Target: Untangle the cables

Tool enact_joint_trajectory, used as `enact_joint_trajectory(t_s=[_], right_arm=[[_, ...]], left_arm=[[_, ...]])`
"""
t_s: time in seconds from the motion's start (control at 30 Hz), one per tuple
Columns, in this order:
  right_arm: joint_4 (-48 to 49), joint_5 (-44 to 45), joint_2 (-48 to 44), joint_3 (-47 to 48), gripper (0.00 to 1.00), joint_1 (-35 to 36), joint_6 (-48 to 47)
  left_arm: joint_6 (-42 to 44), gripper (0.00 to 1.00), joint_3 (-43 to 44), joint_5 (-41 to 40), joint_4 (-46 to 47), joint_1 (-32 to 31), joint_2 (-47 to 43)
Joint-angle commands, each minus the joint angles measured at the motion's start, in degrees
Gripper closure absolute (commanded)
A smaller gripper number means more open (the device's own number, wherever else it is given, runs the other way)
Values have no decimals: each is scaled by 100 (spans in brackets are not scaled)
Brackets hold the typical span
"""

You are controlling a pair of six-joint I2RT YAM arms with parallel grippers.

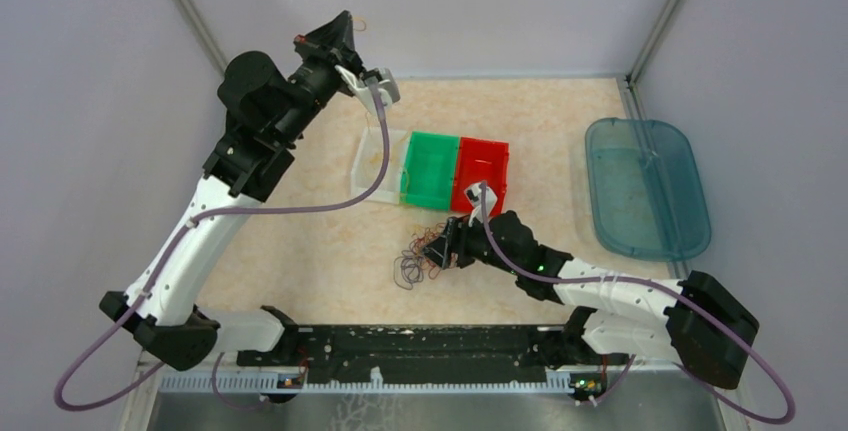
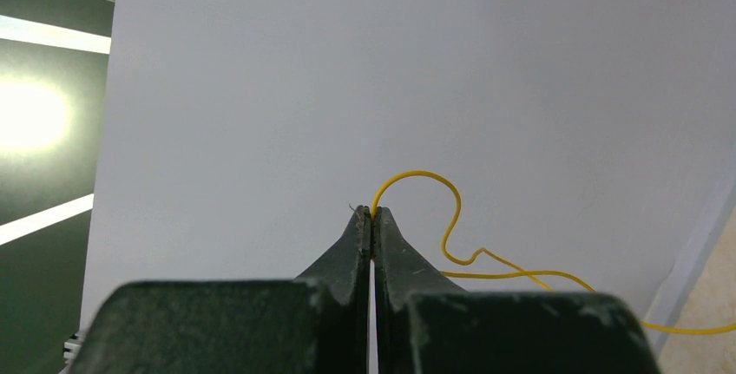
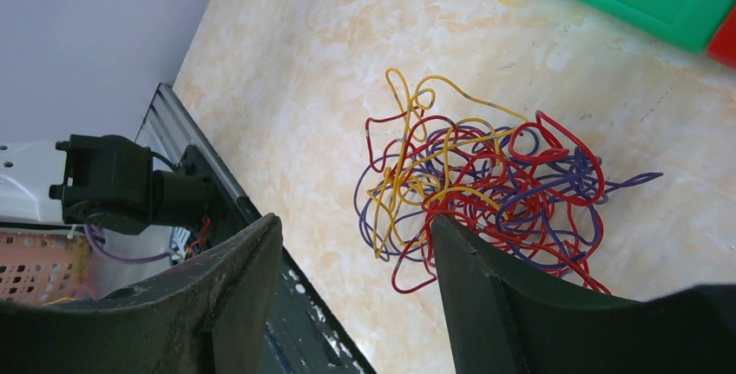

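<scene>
Left tool (image 2: 372, 216): raised high at back left, jaws pressed together on yellow cable (image 2: 451, 218). We judge lift is meant to draw that strand clear of heap. Strand loops at jaw tips, then runs down and right toward table (image 1: 300, 251).

Rest of cables (image 3: 486, 183): knotted on table near green bin (image 1: 430, 166). Red, yellow and purple in roundish heap; we can name no single long axis.

Right tool (image 3: 356, 222): low beside heap, jaws apart, holding nothing. We judge it placed to pin or pick next strand.
</scene>
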Motion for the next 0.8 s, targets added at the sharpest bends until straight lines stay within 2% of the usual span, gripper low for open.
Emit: enact_joint_trajectory(t_s=[0.0, 0.3, 0.53, 0.77], right_arm=[[245, -27, -115, 92, 36, 45, 16], [395, -70, -23, 30, 37, 47, 73], [442, -76, 26, 11, 37, 47, 104], [503, -71, 22, 14, 37, 45, 132]], left_arm=[[-211, 100, 439, 305, 659, 97, 185], [-343, 100, 1199, 456, 1300, 268, 782], [-422, 100, 1437, 623, 1521, 569, 1039], [-602, 100, 1294, 772, 1699, 771, 1125]])
